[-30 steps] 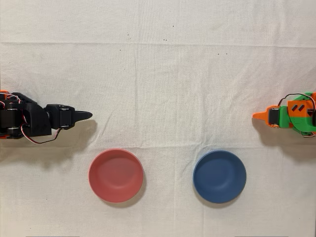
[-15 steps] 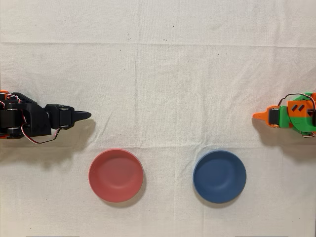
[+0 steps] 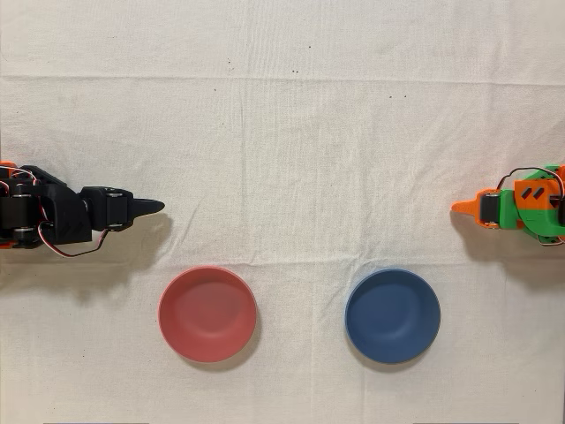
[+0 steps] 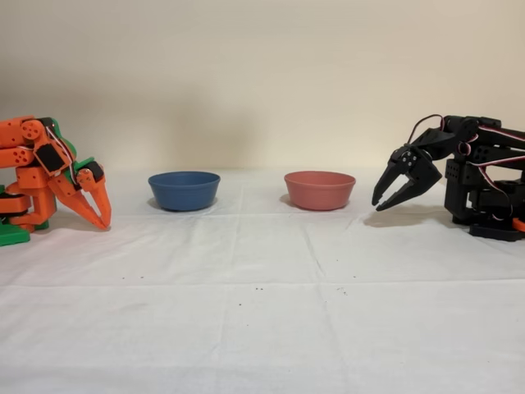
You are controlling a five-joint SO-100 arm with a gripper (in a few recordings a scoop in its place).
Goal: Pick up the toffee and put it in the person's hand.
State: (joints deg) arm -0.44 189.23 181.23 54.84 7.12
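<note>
**A:** Anything different from a second ago?

**B:** Hardly. The black arm's gripper [image 3: 152, 207] sits at nine o'clock on the cloth in the overhead view, pulled in close to its base. Its tip has barely moved. The red bowl [image 3: 207, 314] at about seven o'clock and the blue bowl [image 3: 392, 315] at about five o'clock are exactly where they were.

**A:** And the jaws?

**B:** In the fixed view the gripper [image 4: 384, 199] hangs just above the tablecloth [image 4: 262, 312] with its two fingers parted and nothing between them.

**A:** Where's the toffee?

**B:** I can't find it. No candy lies on the cloth, and both bowls look bare inside from above. No person's hand has reached in either.

**A:** So what does that mean for the task?

**B:** My judgement is that it hasn't begun: the arm is parked and waiting, with nothing to pick. The orange arm [image 3: 516, 208] at three o'clock is idle.
</note>
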